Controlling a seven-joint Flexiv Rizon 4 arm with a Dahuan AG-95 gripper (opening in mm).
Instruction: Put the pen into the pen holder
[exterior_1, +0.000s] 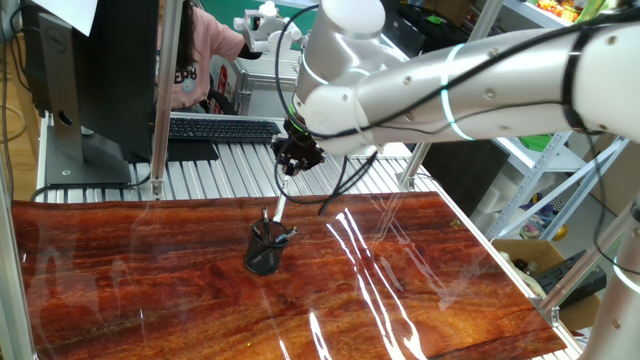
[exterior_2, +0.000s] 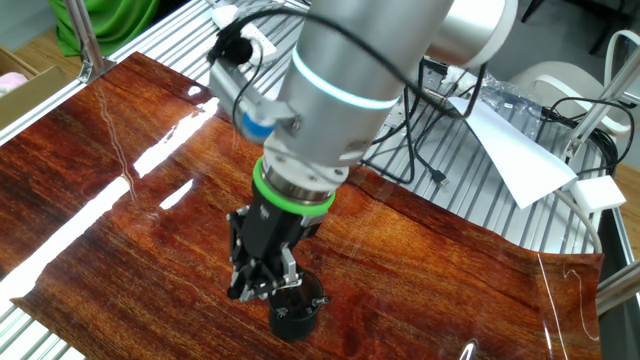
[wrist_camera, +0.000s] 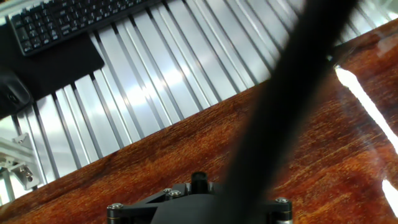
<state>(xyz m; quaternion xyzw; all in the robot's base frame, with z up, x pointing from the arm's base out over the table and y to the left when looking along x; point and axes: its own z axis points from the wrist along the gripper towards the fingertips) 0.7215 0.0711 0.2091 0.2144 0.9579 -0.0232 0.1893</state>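
Note:
The pen holder (exterior_1: 264, 252) is a small black mesh cup standing on the reddish wood board (exterior_1: 150, 290); it also shows in the other fixed view (exterior_2: 296, 318). Short dark pens stick out of it. My gripper (exterior_1: 293, 165) hangs just above and behind the cup, shut on the pen (exterior_1: 279, 206). The pen slants down from the fingers, and its lower end reaches the cup's rim. In the other fixed view my gripper (exterior_2: 262, 283) sits right beside the cup's rim. In the hand view a cable (wrist_camera: 280, 93) is a blurred dark bar running diagonally.
A black keyboard (exterior_1: 225, 128) and a monitor (exterior_1: 90, 70) stand on the slatted aluminium top (exterior_1: 230, 175) behind the board. A person in pink (exterior_1: 195, 50) sits at the back. White paper (exterior_2: 510, 150) and cables (exterior_2: 420, 150) lie beyond the board's edge.

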